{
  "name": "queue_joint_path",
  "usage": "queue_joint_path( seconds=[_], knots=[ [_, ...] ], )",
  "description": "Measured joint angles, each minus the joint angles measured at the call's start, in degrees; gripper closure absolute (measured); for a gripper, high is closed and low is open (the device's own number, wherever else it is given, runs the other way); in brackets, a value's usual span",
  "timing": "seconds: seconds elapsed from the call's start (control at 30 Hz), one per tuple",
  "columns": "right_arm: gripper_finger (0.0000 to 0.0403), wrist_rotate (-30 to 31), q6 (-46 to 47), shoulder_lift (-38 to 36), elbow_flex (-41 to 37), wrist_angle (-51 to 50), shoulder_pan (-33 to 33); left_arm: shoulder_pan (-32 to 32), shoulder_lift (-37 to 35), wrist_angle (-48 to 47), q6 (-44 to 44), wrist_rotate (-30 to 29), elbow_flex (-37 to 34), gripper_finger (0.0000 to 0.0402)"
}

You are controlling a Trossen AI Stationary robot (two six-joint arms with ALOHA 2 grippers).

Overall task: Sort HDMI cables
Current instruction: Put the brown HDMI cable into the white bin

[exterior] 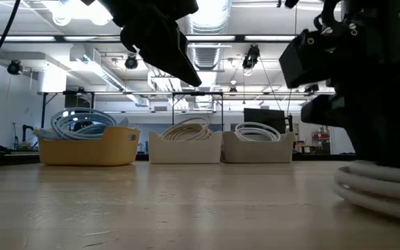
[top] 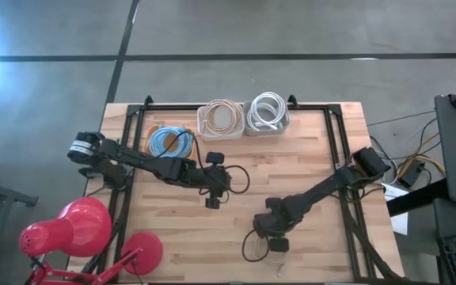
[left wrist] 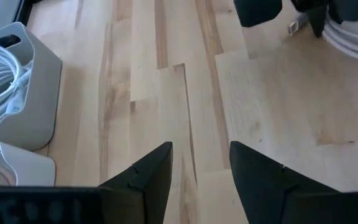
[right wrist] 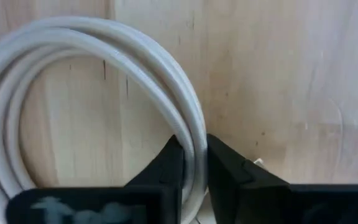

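A white HDMI cable coil [top: 260,249] lies near the table's near edge, also seen in the low view [exterior: 380,186]. My right gripper [top: 266,236] stands over it, shut on its strands [right wrist: 192,152]. My left gripper [top: 212,203] hovers open above bare wood at the table's middle [left wrist: 201,152], touching nothing. At the far edge stand three bins: a yellow one with light blue coils [top: 170,142], a beige one with tan coils [top: 222,119], and a pale one with white coils [top: 267,115]. My right gripper pinches the white coil's bundled strands [right wrist: 188,134] on one side of the loop between its two fingers [right wrist: 169,165]. The fingers come from above, pointing down, and lie across the strands. In the low view the coil rests flat on the table [exterior: 373,194].
A red desk lamp [top: 77,229] stands at the table's near left corner. A black frame [top: 335,150] runs along the table's sides. Bare wood [top: 291,166] lies between the bins and the grippers. The room behind shows in the low view.
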Motion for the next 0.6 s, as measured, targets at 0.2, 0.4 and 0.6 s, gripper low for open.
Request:
queue_joint_path(
  seconds=[0.2,0.4,0.6],
  knots=[
    [0.0365,14.7,2.1,-5.1,-0.1,-0.8,-0.8,0.0,-0.2,-0.4,0.3,0.0,0.0,0.0225],
    [0.0349,26.9,3.6,-9.8,-0.1,-5.5,-5.3,0.0,-2.6,-3.1,0.3,-0.3,0.0,0.0225],
    [0.0364,40.4,-3.0,-12.2,0.1,-5.1,-14.4,0.0,-8.8,-6.9,0.3,-4.2,0.0,0.0225]
  ],
)
